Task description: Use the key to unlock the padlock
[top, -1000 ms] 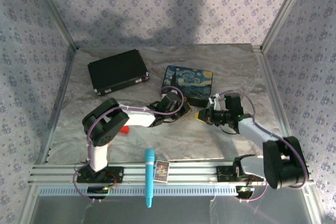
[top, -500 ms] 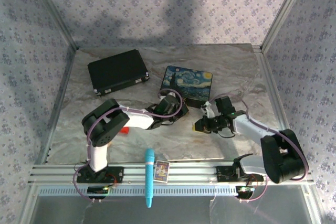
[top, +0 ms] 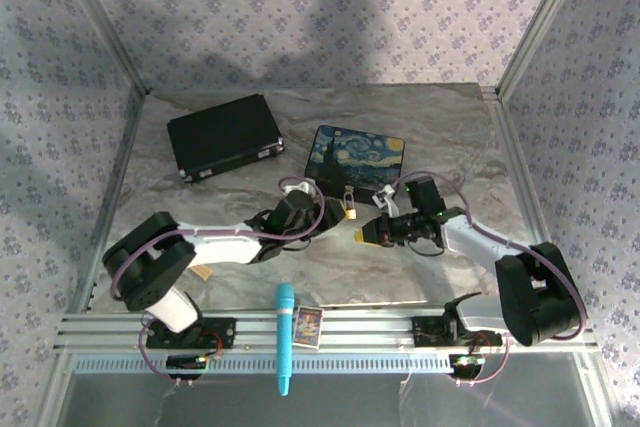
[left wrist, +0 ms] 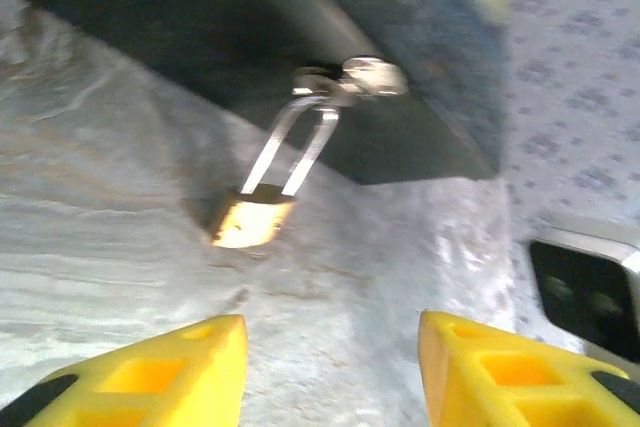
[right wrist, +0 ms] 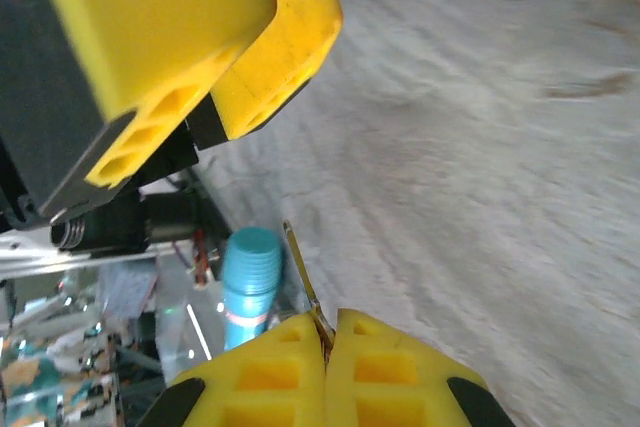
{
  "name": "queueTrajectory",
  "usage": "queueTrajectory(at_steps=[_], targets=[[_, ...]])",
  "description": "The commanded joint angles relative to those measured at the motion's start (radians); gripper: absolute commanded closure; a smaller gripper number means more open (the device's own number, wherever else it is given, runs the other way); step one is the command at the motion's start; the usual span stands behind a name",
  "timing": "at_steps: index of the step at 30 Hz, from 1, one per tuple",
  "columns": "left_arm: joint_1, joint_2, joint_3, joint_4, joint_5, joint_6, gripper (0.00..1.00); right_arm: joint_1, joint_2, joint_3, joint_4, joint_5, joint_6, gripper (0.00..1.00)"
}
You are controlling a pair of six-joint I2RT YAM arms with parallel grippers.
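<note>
Left arm has risen and drawn back from the painted box (top: 358, 152) since a second ago; its elbow now sits further left. Padlock (top: 350, 210), covered by that arm before, is now exposed. Right gripper (top: 365, 235) has shifted left and toward the near edge.

Left gripper (top: 328, 215): open, yellow fingers (left wrist: 180, 372) well apart, nothing between them. It points at the padlock from just short of it, not touching.

Padlock (left wrist: 250, 222): silvery shackle hooked through a latch (left wrist: 365, 75) on the box's near side; brass body tilted down, resting on the counter (left wrist: 100, 197). Shackle looks closed, though the left wrist view is blurred.

Right gripper (right wrist: 328, 332): closed on the key (right wrist: 300, 272), whose thin metal blade sticks out from between the pressed fingertips. It hangs above the counter, near the padlock on its right, apart from it.

Black case (top: 222, 135) lies at the far left of the counter. Teal pen (top: 285, 337) lies across the front rail.
</note>
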Motion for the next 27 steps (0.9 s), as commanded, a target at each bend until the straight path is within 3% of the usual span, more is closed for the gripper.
queueTrajectory(at_steps=[1, 11, 25, 27], targets=[[-0.009, -0.059, -0.035, 0.162, 0.059, 0.107, 0.56, 0.022, 0.009, 0.043, 0.049, -0.112, 0.034, 1.0], [-0.028, -0.129, -0.052, 0.116, 0.119, 0.176, 0.66, 0.054, 0.017, 0.061, 0.15, -0.15, 0.088, 1.0], [-0.029, -0.122, -0.058, 0.083, 0.12, 0.14, 0.91, 0.063, 0.02, 0.06, 0.208, -0.113, 0.127, 1.0], [-0.029, -0.12, -0.061, 0.098, 0.13, 0.146, 0.99, 0.064, 0.026, 0.066, 0.217, -0.103, 0.136, 1.0]])
